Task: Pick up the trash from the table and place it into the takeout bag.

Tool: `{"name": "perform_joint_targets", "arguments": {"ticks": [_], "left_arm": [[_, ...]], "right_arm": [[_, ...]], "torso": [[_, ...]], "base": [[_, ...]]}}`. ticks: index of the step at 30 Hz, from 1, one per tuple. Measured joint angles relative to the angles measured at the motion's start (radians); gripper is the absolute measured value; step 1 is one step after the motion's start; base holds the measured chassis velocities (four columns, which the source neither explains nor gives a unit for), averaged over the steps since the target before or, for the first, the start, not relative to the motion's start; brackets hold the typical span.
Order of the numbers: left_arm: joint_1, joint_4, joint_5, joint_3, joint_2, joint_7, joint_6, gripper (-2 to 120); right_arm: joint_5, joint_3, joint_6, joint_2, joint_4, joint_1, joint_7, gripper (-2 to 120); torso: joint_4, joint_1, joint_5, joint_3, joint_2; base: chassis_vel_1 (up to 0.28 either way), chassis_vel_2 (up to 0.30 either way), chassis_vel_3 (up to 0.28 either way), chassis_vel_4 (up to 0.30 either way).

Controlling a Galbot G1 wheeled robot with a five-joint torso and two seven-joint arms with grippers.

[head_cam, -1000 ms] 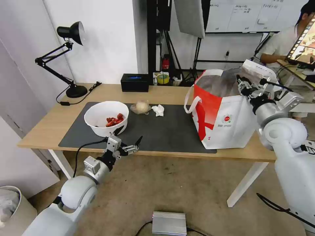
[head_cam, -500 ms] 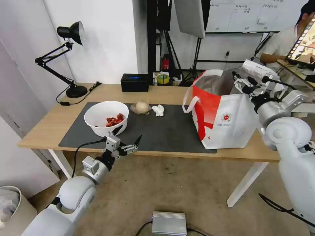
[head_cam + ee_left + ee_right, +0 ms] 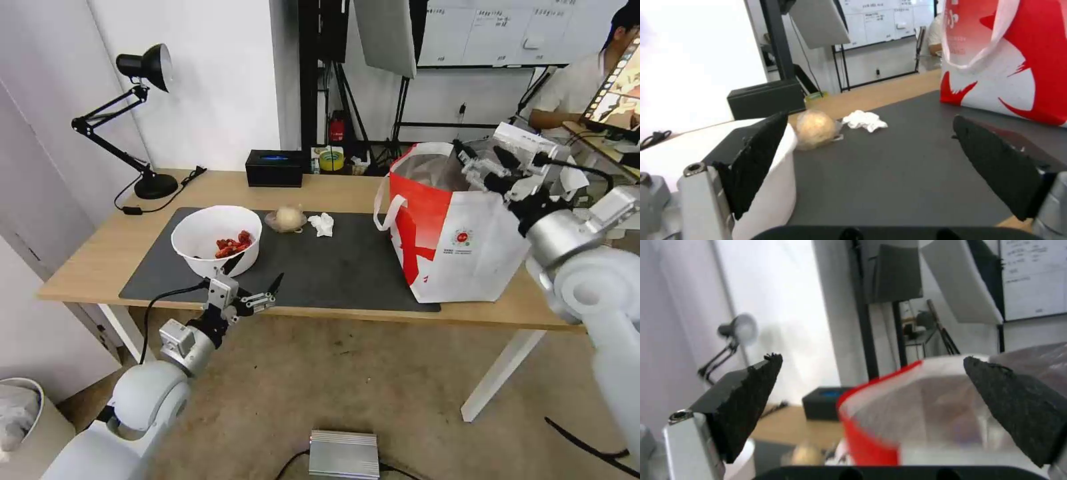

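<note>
Bag (image 3: pixel 460 247) interior hidden behind its near wall and the right gripper (image 3: pixel 481 162) at its 1 o'clock rim, bag top and right side cut off in left wrist view, bowl (image 3: pixel 769 186) mostly screened by a finger (image 3: pixel 753 160), bag rim blurred in right wrist view

White walls (image 3: pixel 213 80) and brown floor (image 3: pixel 373 380) — a black desk lamp (image 3: pixel 133 113), a whiteboard (image 3: pixel 493 30) behind.

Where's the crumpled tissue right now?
In the head view the crumpled white tissue lies on the dark grey mat, just right of the beige ball in clear wrap, left of the takeout bag.
</note>
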Motion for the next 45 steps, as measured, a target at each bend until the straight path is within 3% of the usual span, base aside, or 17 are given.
{"name": "perform_joint_targets", "arguments": {"ticks": [15,35,45], "left_arm": [[0.042,-0.009,0.001,-0.043,0.002,0.002,-0.027,100],[0.084,0.007,0.016,-0.07,-0.02,0.011,-0.033,100],[0.135,0.064,0.046,-0.091,-0.049,0.013,-0.032,100]], "right_arm": [[-0.233,0.005,0.084,0.048,0.068,-0.253,-0.109,100],[-0.469,-0.082,0.214,0.182,-0.002,-0.407,-0.058,100],[-0.598,-0.157,0.294,0.273,-0.097,-0.471,-0.037,100]], "torso": [[0.0002,0.0,-0.0001,0.0,0.0],[0.0001,0.0,-0.0001,0.0,0.0],[0.0003,0.0,-0.0001,0.0,0.0]], "base": [[0.0,0.0,0.0,0.0],[0.0,0.0,0.0,0.0],[0.0,0.0,0.0,0.0]]}}
